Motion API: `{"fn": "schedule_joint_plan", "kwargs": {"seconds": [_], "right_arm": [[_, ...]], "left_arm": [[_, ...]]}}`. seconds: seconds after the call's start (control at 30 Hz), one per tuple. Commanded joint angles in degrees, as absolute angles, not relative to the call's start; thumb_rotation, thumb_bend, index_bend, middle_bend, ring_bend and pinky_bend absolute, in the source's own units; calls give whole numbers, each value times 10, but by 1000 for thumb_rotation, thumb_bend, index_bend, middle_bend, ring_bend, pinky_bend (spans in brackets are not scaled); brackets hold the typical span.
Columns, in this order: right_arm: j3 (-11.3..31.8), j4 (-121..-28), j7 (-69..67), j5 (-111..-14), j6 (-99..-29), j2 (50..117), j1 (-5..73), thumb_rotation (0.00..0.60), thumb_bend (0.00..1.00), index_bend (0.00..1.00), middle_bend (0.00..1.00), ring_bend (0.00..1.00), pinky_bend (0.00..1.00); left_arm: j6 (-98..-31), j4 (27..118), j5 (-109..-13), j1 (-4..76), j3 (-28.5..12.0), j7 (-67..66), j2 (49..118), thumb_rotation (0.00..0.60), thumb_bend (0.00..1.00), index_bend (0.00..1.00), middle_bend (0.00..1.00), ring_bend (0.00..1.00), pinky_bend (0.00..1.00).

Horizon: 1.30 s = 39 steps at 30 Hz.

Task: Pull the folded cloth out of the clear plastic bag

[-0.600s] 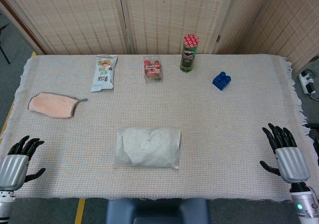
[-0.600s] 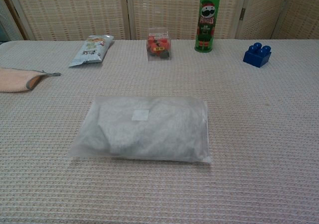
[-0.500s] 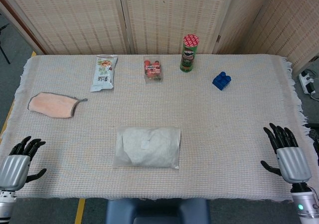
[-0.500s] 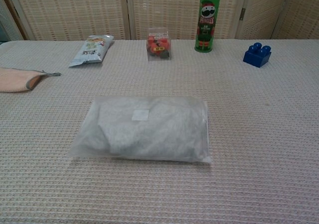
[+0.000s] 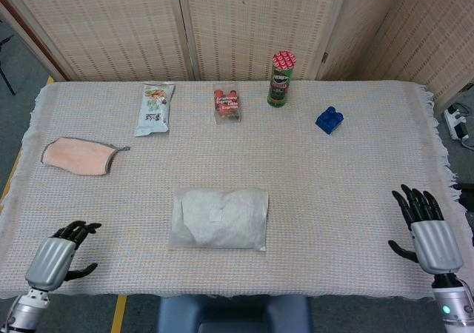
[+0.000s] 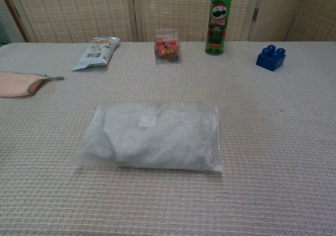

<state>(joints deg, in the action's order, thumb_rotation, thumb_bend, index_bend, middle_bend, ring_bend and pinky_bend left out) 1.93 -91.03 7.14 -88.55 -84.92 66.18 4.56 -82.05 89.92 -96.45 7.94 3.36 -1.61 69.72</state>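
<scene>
At table centre, near the front edge:
Bag: clear plastic bag (image 6: pixel 152 136) lies flat, the folded cloth (image 6: pixel 142 133) fully inside; seam runs along its right end, probably the opening.
Left hand: left hand (image 5: pixel 58 253) at the front-left corner, fingers half curled, holding nothing, apart from the bag.
Right hand: right hand (image 5: pixel 428 229) at the front-right edge, fingers splayed, empty, well apart.
Surroundings: pink mitt (image 5: pixel 76 156) at the left, about mid-depth; snack packet (image 5: pixel 155 108), red box (image 5: pixel 227 102), crisp can (image 5: pixel 281 78), blue brick (image 5: pixel 329 119) all far back.
Obstructions: none between hands and bag.

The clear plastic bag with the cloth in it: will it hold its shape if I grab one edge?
Probably not: the clear plastic bag lies flat and rumpled over the soft cloth, so it should sag. The smooth film may slip between fingers. Likely light for its size.
</scene>
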Motion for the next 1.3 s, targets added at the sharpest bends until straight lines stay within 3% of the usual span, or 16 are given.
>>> {"fn": "schedule_joint_plan", "kwargs": {"seconds": [0.03,0.13,0.27,0.67,1.07,1.3], "right_arm": [[20,-908,79,-885,-844,668,49,600,90,33,0,0,0],[23,-903,85,-883,-839,675,54,600,91,33,0,0,0],[27,-900,88,-874,-834,679,56,600,91,32,0,0,0],[31,-897,95,-864,-836,679,55,600,92,32,0,0,0],[34,-893,100,-852,-825,682,59,600,90,32,0,0,0],[38,-890,99,-844,-822,681,61,600,90,33,0,0,0]], "left_arm": [[-798,890,-989,94,50,-3,727,600,168,340,851,724,782],[-783,875,-1002,106,52,-16,757,600,167,384,991,884,907],[-760,871,-1002,124,46,-26,789,600,177,423,1000,996,998],[-744,848,-979,151,16,-67,884,600,243,560,1000,1000,1000],[-706,839,-939,180,-5,-113,935,600,324,505,1000,1000,1000],[-691,838,-912,189,-11,-133,946,600,273,499,1000,1000,1000]]}}
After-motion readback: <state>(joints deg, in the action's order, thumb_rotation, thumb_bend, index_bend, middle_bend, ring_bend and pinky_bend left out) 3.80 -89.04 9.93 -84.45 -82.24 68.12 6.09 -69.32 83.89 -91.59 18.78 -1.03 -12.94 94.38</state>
